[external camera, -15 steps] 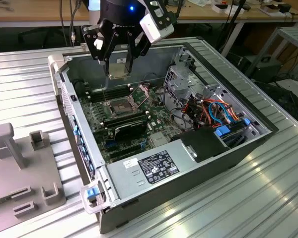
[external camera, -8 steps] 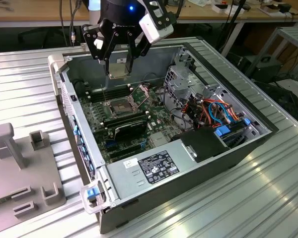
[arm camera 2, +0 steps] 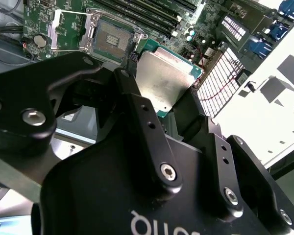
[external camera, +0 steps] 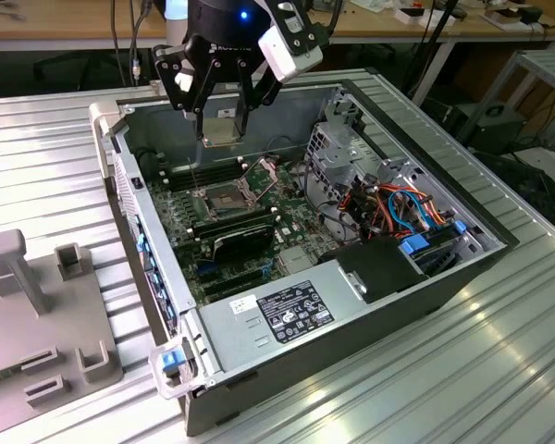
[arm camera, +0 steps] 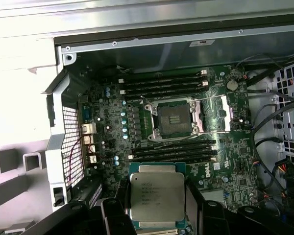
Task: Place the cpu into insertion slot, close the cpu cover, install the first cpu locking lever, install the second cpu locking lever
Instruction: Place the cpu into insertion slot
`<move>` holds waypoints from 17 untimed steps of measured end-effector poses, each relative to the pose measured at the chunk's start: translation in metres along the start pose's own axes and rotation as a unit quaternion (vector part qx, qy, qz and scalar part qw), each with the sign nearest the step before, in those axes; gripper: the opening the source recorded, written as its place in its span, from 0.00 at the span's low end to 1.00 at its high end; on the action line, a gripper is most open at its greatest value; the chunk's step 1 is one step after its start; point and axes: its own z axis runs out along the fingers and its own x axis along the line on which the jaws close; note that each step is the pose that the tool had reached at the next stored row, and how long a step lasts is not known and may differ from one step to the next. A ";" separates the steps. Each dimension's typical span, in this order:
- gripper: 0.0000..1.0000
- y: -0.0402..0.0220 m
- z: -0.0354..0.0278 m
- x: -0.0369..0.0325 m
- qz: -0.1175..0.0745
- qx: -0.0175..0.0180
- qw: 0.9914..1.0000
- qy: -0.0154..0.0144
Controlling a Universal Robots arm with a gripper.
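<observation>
- A gripper (external camera: 222, 122) is seen above an open computer case (external camera: 370, 333), which is set on a ribbed metal table (external camera: 499, 370).
- The chip (external camera: 222, 133) is held flat between the fingers (arm camera: 193, 208). They are closed in only as far as the chip's width, and two opposite edges of the chip are pressed by them.
- In both wrist views the chip's silvery top is turned towards the camera, with a black finger (arm camera 2: 137, 107) laid along its side.
- The chip is held in the air, clear of the green board (external camera: 180, 222), and it is touched by nothing but the fingers.
- In the exterior view the socket (external camera: 224, 199) is found at about six o'clock from the chip, lower down on the board. Its dark centre is left bare.
- The cover (external camera: 262, 174) is swung up on its hinge and stands tilted at about two o'clock from the socket in the exterior view.
- In the first wrist view the board can be seen through the cover's window.
- Long black memory slots (arm camera: 166, 83) are set along two opposite sides of the socket.
- In the exterior view a black card (external camera: 245, 239) is seated at about five o'clock from the socket. A grey labelled power box (external camera: 236, 319) is placed further along the same line.
</observation>
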 end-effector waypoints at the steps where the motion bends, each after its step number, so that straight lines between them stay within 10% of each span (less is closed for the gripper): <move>1: 0.55 0.0000 0.0000 0.0000 0.000 0.000 1.000 0.000; 17: 0.55 0.0000 0.0002 0.0000 0.019 0.000 1.000 -0.001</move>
